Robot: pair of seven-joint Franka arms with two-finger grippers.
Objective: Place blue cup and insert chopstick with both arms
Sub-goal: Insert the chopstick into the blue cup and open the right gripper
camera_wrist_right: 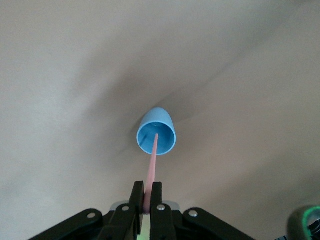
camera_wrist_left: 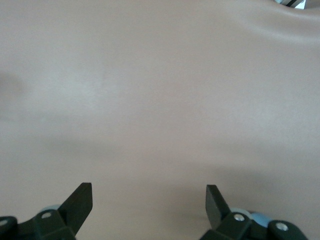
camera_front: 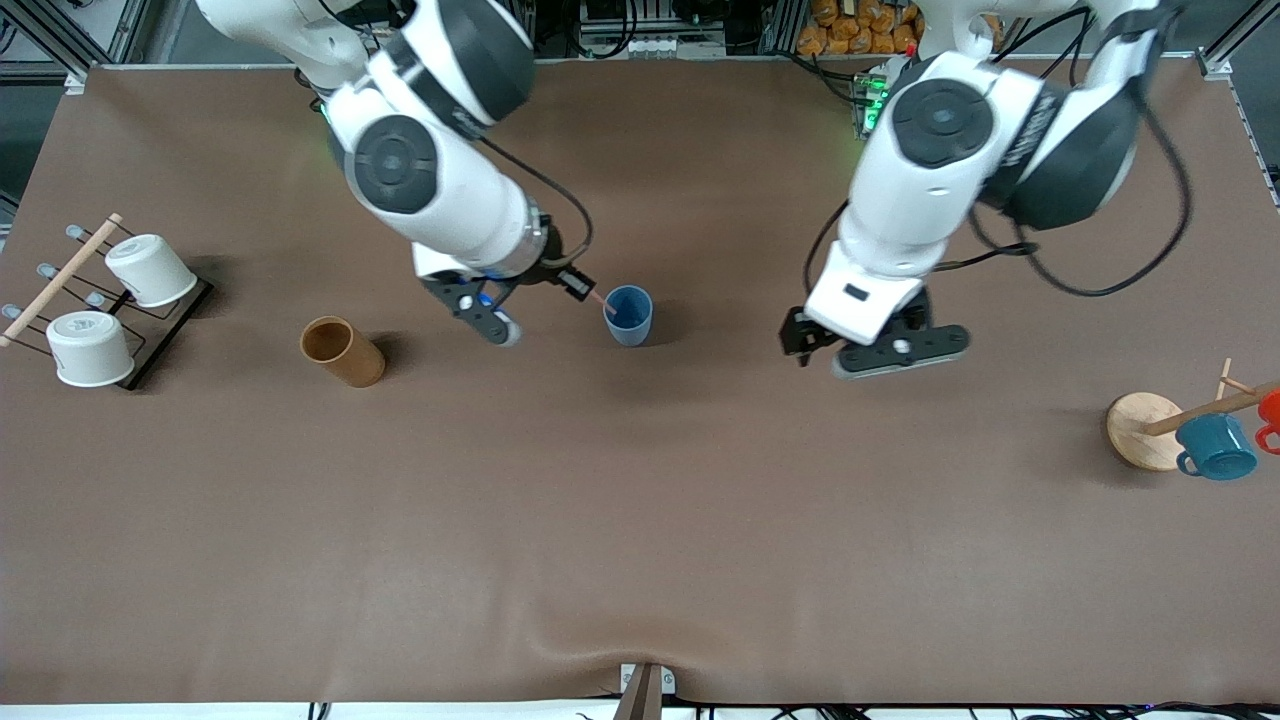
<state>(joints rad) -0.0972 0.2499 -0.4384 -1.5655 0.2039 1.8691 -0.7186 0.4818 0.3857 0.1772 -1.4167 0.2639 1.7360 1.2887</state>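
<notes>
The blue cup point(camera_front: 629, 315) stands upright on the brown table, near its middle. My right gripper point(camera_front: 578, 286) is beside it, toward the right arm's end, and is shut on the pale pink chopstick point(camera_front: 603, 299). The stick slants down, with its tip inside the cup's mouth. In the right wrist view the fingers point(camera_wrist_right: 147, 192) clamp the chopstick point(camera_wrist_right: 152, 167), which reaches into the cup point(camera_wrist_right: 156, 135). My left gripper point(camera_front: 850, 345) hovers open and empty over bare table toward the left arm's end from the cup. Its wrist view shows only its spread fingers point(camera_wrist_left: 149, 200) and the table.
A brown cylindrical cup point(camera_front: 343, 351) stands upright toward the right arm's end. A black rack point(camera_front: 150, 340) with two white cups stands at that end. A wooden mug tree point(camera_front: 1140, 428) with a teal mug point(camera_front: 1215, 447) and a red mug point(camera_front: 1270, 415) stands at the left arm's end.
</notes>
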